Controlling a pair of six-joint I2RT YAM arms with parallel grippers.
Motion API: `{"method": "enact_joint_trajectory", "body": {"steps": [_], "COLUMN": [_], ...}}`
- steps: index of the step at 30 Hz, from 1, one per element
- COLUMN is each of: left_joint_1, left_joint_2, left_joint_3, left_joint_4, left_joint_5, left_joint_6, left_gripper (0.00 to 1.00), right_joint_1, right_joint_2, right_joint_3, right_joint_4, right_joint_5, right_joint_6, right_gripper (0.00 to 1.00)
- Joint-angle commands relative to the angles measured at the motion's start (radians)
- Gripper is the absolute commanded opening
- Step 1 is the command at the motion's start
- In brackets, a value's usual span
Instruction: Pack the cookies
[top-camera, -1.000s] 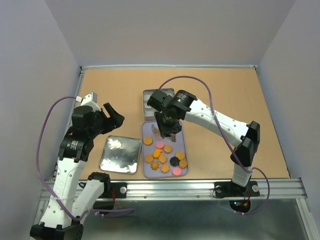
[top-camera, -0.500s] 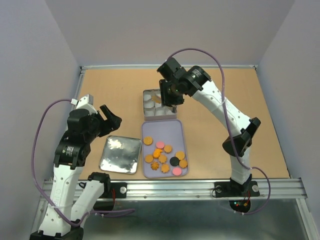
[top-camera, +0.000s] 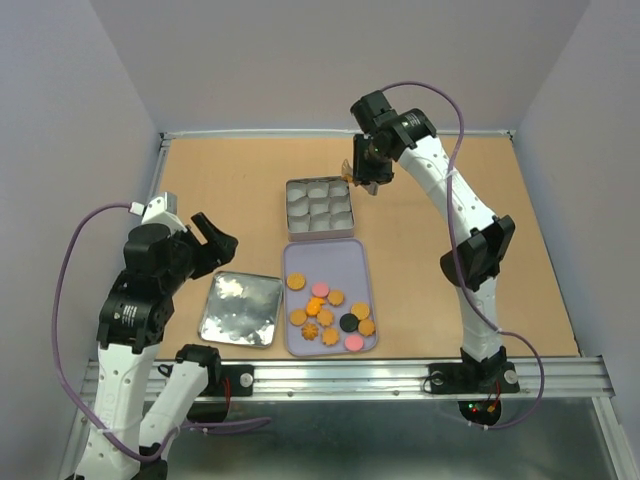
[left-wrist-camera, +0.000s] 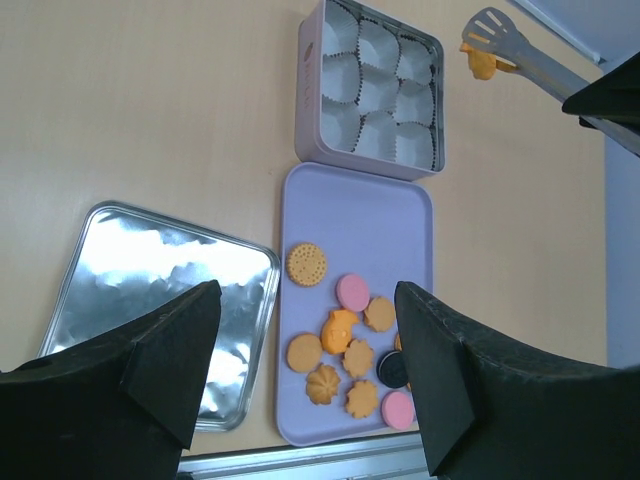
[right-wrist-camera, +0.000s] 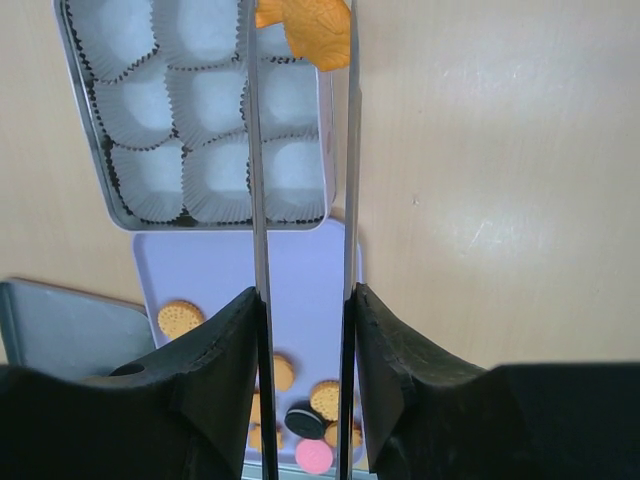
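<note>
At the left, the left gripper (left-wrist-camera: 305, 300) hung above the tan wooden table (top-camera: 220, 180) with its black fingers (left-wrist-camera: 165, 345) spread wide and nothing between them. Just beside it lay a square silver metal lid (top-camera: 240, 308), flat on the table. To the right of the lid, and close against it, sat a rectangular lavender tray (top-camera: 330, 262) carrying the loose cookies (top-camera: 325, 317): about a dozen, mostly orange-brown rounds and flower shapes, with two pink rounds and one black round, spread over all but the tray's far end. Touching the tray's far edge stood a square lavender tin (left-wrist-camera: 308, 95) lined with nine white paper cups (left-wrist-camera: 380, 95), every cup empty. Further right and above, the right gripper (top-camera: 368, 170) was clamped on a pair of metal tongs (right-wrist-camera: 255, 150), whose two blades were drawn almost together. They pinched one orange fish-shaped cookie (right-wrist-camera: 305, 30) at the tips. That cookie was held in the air at the tin's far right corner. The right wrist view placed it over the tin's rim, the other two views just outside it, so I cannot tell which.
</note>
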Motion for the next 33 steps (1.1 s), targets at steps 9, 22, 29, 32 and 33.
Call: {"method": "enact_joint_trajectory", "body": {"steps": [9,22,29,32,33], "left_joint_1": [-0.005,-0.005,-0.005,-0.006,-0.005], "left_joint_2": [0.003,0.032,0.032,0.034,0.034], "left_joint_3": [0.026,0.059,0.049,0.039,0.038], "left_joint_4": [0.016,0.011,0.026,0.034,0.034], "left_joint_5": [-0.017,-0.037,-0.036,-0.033,-0.033], "left_joint_6": [-0.009,0.029,0.029,0.032,0.031], "left_gripper": [0.81,0.81,0.81,0.81,0.81], "right_joint_1": [0.009,0.009,0.01,0.009,0.009], "right_joint_2": [0.044,0.116,0.125,0.13,0.13], "right_joint_3": [0.005,-0.001,-0.012,-0.013,-0.01], "right_joint_4": [0.121,0.163,0.175,0.178,0.178], "right_joint_5": [-0.057,-0.005,0.017,0.015,0.012], "right_joint_6": [-0.03,-0.039,-0.049,-0.049,-0.049], "right_gripper": [0.45,0.47,0.56,0.56,0.56]}}
